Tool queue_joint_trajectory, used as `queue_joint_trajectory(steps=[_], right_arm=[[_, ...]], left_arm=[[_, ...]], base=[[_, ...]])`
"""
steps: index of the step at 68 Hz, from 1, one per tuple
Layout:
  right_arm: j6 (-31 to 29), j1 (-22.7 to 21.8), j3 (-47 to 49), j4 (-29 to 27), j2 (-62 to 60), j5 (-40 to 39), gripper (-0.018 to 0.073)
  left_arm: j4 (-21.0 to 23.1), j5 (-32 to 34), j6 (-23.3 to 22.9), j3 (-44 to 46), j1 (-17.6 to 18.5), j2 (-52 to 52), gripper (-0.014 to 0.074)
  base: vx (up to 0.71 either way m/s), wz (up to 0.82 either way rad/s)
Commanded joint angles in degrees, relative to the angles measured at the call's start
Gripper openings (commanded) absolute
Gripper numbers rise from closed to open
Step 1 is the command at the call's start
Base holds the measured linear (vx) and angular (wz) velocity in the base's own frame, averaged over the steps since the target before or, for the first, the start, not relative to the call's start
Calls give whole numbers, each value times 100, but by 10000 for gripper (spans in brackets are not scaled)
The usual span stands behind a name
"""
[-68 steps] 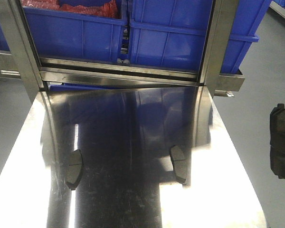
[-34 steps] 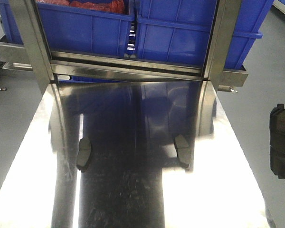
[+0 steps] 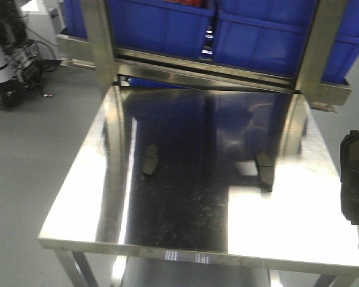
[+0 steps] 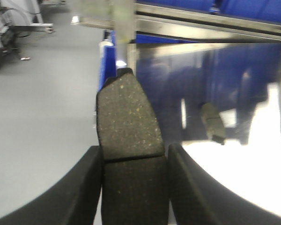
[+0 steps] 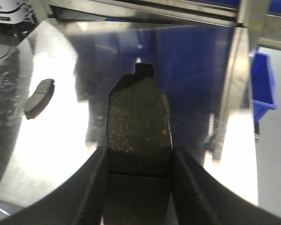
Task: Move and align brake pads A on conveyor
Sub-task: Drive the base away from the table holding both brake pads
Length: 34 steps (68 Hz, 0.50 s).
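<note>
While each claw carries one piece, two more rest on the steel table (image 3: 185, 233).

Left gripper (image 4: 133, 187): fingers closed on the left-held pad (image 4: 126, 122), clamped by its long edges, with its free end pointing away from the wrist. It is seen against the table's left edge and the floor.

Right gripper (image 5: 138, 187): likewise clamped on the right-held pad (image 5: 138, 117), seen against the table top.

Both held pads show a dark grey, finely speckled friction face, a thin groove across the middle near the fingers, and a black backing tab at the far end.

The left table pad (image 3: 149, 161) and right table pad (image 3: 264, 170) lie flat and well apart.

Surface: polished, scuffed, with strong glare, reflecting the blue bins (image 3: 257, 30) on the rack behind.

Floor (image 3: 42, 149): plain grey. Equipment (image 3: 6, 54) stands at the far left.
</note>
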<state>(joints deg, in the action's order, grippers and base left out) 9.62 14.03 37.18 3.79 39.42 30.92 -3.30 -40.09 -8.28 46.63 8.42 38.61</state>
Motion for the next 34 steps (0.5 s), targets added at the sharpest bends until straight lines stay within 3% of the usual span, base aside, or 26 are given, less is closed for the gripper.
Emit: queue_joint_trajectory(steps=[1, 34], right_arm=[[-6, -24, 175, 41, -28, -510, 91], [-6, -24, 175, 38, -28, -472, 91]], left_arm=[[-27, 484, -43, 149, 20, -13, 31], [-27, 484, -43, 149, 20, -13, 31]], base=[[-9, 39], [-7, 53]])
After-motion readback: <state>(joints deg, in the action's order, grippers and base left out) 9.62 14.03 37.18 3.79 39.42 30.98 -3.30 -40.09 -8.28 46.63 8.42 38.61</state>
